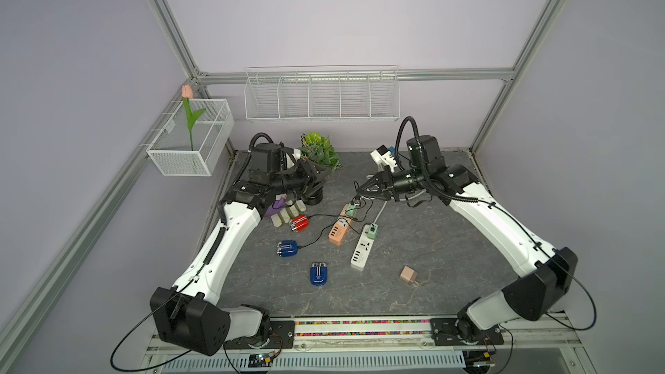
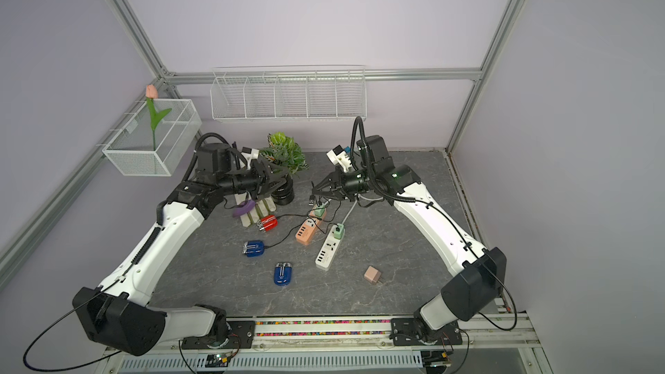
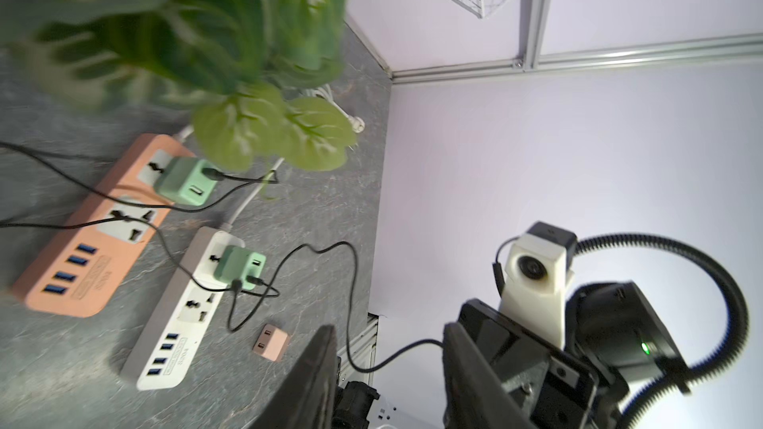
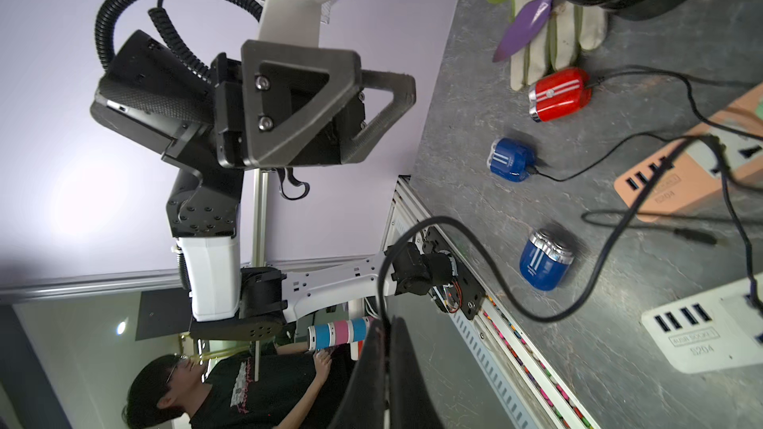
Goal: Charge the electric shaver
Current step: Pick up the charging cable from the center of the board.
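Altogether three shavers lie on the counter (image 1: pixel 431 246): a red shaver (image 1: pixel 299 223) and a corded blue shaver (image 1: pixel 287 248), each with a black lead plugged in, and a loose blue shaver (image 1: pixel 319 274). Two power strips lie side by side, a peach strip (image 1: pixel 340 230) and a white strip (image 1: pixel 361 251). One green adapter (image 1: pixel 352 209) sits on the peach strip, and a second green adapter sits on the white. A single pink adapter (image 1: pixel 409 275) lies alone toward the right front.

The left arm covers part of the glove (image 1: pixel 288 213), and the left hand (image 1: pixel 324 178) hides part of the plant pot (image 1: pixel 313 197). Where the leads cross around the strips, it is hard to trace which runs where.

The right hand (image 1: pixel 361 190) is pinched tight on a black cable (image 4: pixel 536 317) above the back end of the peach strip. The left hand is partly spread and holds nothing, toward the back left. The loose blue shaver lies near the middle of the front edge, well apart from both hands.
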`<state>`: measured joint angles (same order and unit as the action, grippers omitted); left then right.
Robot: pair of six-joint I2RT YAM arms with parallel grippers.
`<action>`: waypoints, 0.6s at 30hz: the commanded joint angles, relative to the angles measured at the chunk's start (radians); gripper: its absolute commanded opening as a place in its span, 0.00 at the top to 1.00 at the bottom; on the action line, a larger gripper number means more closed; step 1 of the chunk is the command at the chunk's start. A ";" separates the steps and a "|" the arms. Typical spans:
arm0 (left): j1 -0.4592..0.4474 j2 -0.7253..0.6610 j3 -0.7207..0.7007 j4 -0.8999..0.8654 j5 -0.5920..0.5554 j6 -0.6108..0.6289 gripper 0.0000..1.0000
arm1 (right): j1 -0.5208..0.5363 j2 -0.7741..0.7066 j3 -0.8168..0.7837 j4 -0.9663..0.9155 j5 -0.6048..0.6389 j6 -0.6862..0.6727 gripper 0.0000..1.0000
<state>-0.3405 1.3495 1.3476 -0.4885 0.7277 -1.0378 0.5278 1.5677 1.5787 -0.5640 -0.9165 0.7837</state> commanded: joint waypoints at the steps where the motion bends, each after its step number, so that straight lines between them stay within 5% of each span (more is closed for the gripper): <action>1: -0.035 0.023 0.053 0.014 0.063 0.050 0.54 | -0.030 0.072 0.041 0.022 -0.157 -0.070 0.93; 18: -0.098 0.173 0.127 -0.021 0.082 0.039 0.53 | -0.062 0.202 0.088 0.015 -0.195 -0.135 0.94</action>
<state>-0.4301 1.5024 1.4300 -0.5091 0.7944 -1.0061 0.4709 1.7660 1.6451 -0.5560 -1.0790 0.6804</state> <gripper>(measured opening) 0.480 0.068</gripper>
